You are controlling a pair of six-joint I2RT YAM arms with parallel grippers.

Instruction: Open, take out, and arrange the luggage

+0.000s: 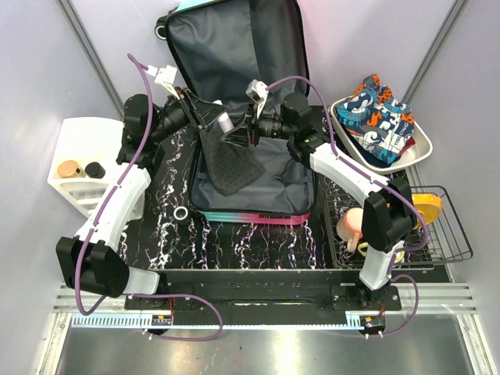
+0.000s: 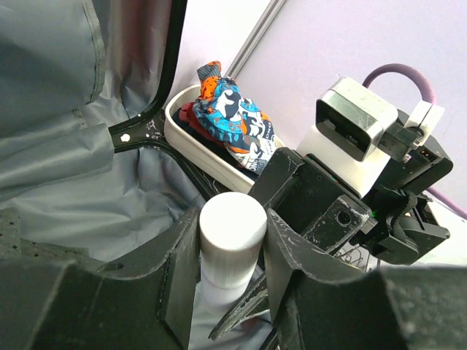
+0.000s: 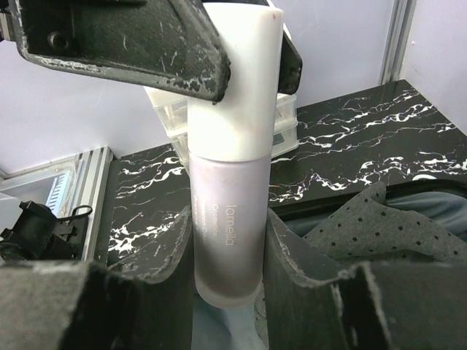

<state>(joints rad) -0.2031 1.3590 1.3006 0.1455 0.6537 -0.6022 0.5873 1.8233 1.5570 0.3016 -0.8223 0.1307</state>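
top external view: the pink-to-teal hard-shell luggage (image 1: 234, 55) lies open mid-table, grey-lined lid raised at 12 o'clock. over it, left gripper (image 2: 232, 233) clamps the cap of a frosted white bottle (image 3: 233, 146), right gripper (image 3: 230, 255) clamps its body. white oval tub (image 1: 418, 145) at 2 o'clock.

1. The luggage (image 1: 269, 176) is lying open mid-tabletop (image 1: 258, 242), its lid standing up behind.
2. A bottle (image 3: 235, 146) (image 2: 232, 240) is hanging over it, pinched between the left pincer and right pincer (image 3: 230, 270).
3. A tub (image 1: 424, 139) is sitting right of the lid, with clothes (image 1: 379, 117) in it.
4. A wire basket (image 1: 461, 223) is standing before the tub.
5. A drawer unit (image 1: 78, 191) is standing at the left, with jars (image 1: 70, 168) on top.
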